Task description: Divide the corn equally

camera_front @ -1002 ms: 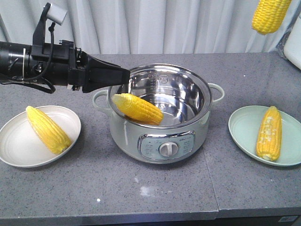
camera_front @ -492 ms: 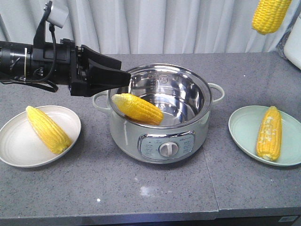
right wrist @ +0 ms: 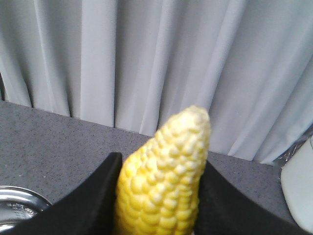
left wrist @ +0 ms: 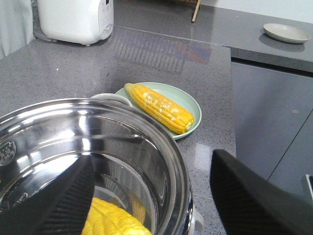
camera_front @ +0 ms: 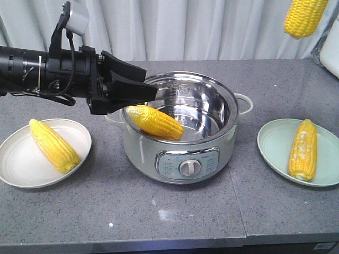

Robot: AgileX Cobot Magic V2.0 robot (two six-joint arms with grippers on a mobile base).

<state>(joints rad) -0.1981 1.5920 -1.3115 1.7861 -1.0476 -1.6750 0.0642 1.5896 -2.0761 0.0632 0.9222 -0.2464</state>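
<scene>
One corn cob leans inside the steel pot against its left wall; the left wrist view shows it as the cob below the pot rim. My left gripper hovers open over the pot's left rim, its jaws wide apart and empty. Another corn cob lies on the white plate at left. A third cob lies on the green plate at right. High at the top right hangs a further cob, with my right gripper shut on it.
A grey curtain backs the table. A white appliance stands at the table's far right end, also seen as a white object. A small plate sits on a separate counter beyond. The table's front edge runs close below the pot.
My left gripper has moved slightly right and turned a little, staying over the pot's left rim. The cobs and the right gripper have not moved.
</scene>
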